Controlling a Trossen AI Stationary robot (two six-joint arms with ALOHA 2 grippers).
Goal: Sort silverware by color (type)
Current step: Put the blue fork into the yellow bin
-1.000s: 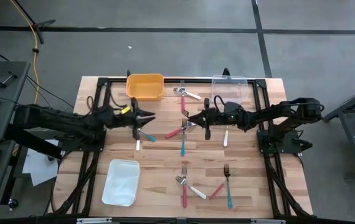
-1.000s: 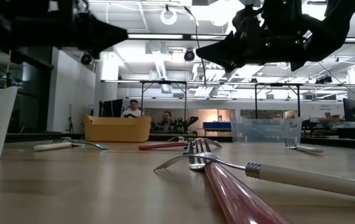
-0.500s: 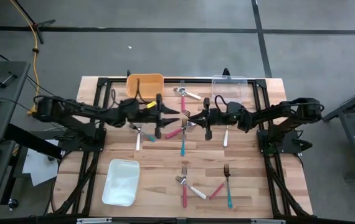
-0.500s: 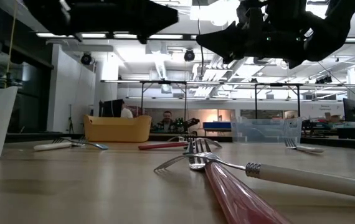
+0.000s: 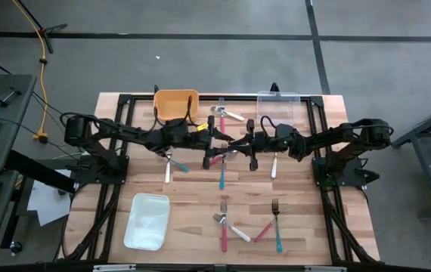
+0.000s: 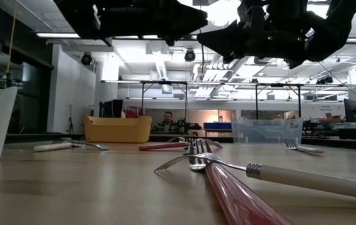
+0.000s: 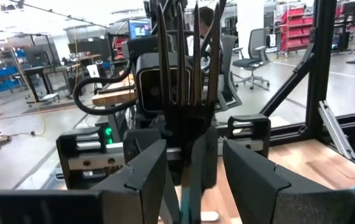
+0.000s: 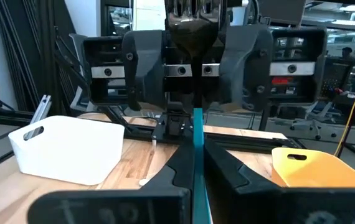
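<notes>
Mid-frame, high view: right gripper [image 5: 250,143] jaws clamped on teal fork [image 8: 197,134], axis pointing at left gripper [image 5: 217,142]; left jaws spread, straddling fork handle.

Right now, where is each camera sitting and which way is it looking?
High: above the table, facing straight down; both arms, left claw facing right claw.
Low: at tabletop height, facing the room; arms overhead.
Left wrist: on left arm, facing the right claw; own open fingers show.
Right wrist: on right arm, facing the left claw; own fingers pinch the teal fork.
Shared: both wrist views show that fork.
</notes>
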